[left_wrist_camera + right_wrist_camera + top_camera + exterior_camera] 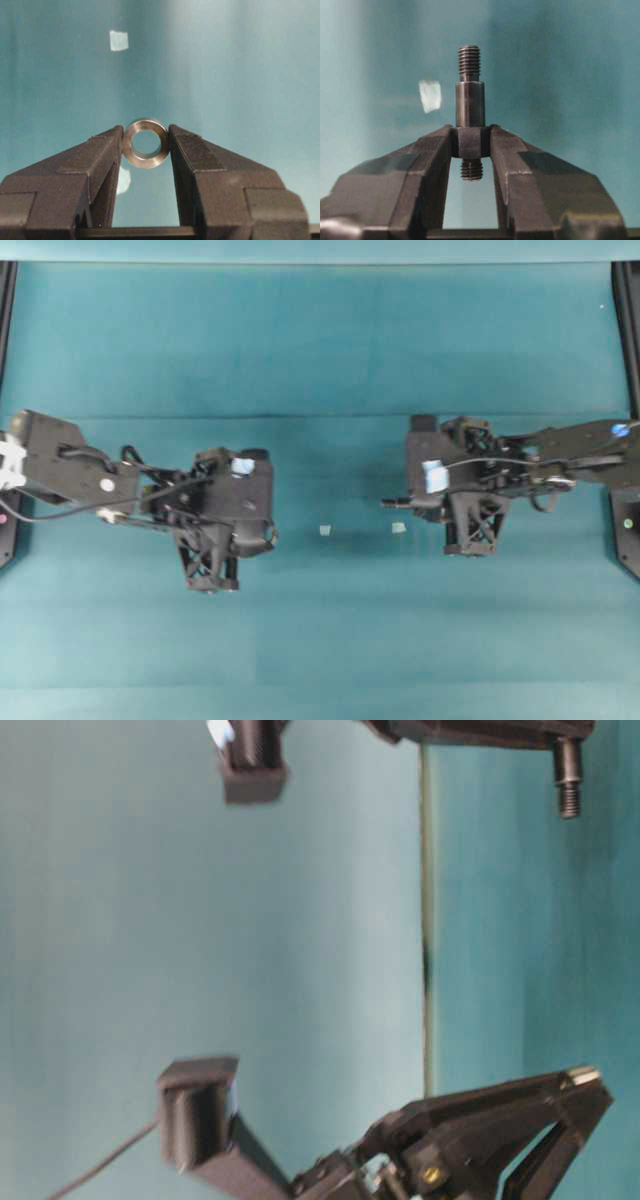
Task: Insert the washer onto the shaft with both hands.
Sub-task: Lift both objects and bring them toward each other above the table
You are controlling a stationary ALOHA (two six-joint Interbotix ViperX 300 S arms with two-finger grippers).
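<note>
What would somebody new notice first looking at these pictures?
Probably the washer, pinched between the left gripper fingertips with its hole facing the camera. Next, the shaft, clamped in the right gripper with a threaded end poking past the tips. Overhead, both hover apart over teal cloth.

- Washer (145, 142): bright, smooth, polished metal.
- Shaft (469, 107): dark, dull metal, threaded ends.
- Gripper fingers (200, 165): matt black plastic.
- Table (320, 350): teal, matt cloth.

Silvery washer (145, 142), threaded dark shaft (470, 107)
</note>
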